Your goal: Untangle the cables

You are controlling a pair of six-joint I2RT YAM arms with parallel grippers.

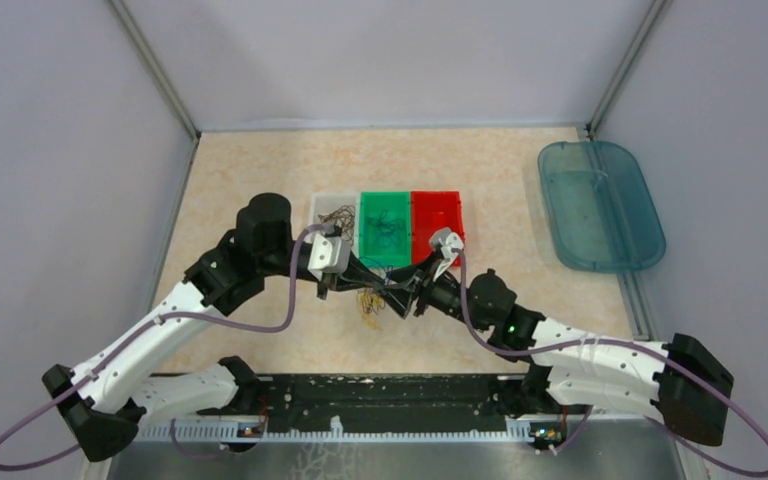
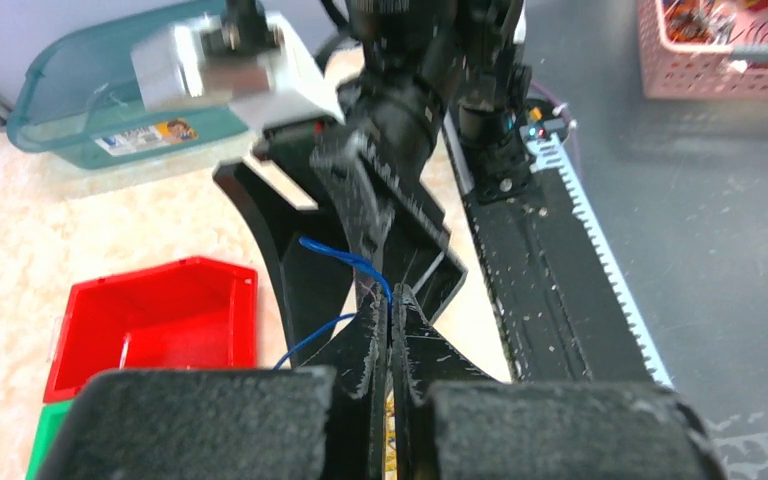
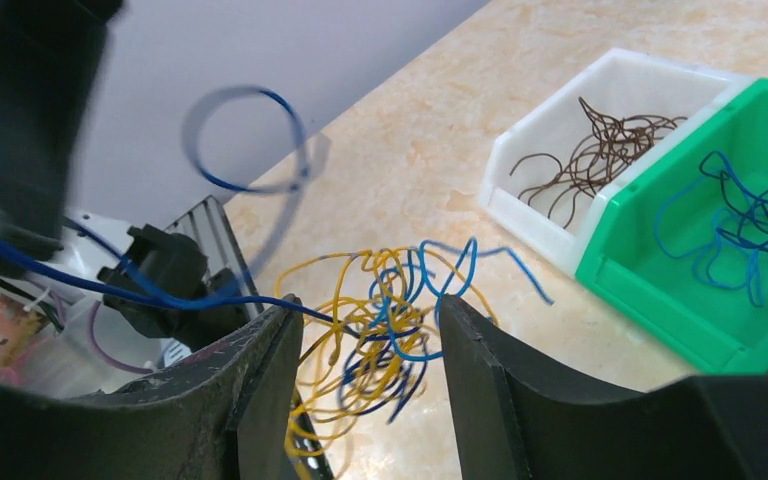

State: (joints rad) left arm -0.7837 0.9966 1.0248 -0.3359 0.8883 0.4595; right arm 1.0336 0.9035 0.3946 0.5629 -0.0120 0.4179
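Cables — a yellow and blue snarl — sit low over the table, near the bins and right under the spot where my two tools meet. My left gripper is clamped tight on one blue strand, holding it up so it can be drawn out of the knot. My right gripper has its fingers apart with nothing pinched, straddling the snarl from the side — placed, I judge, to take the rest while the left pulls. Beyond, the white bin holds brown wires and the green bin holds blue wires, so sorting by colour seems the plan.
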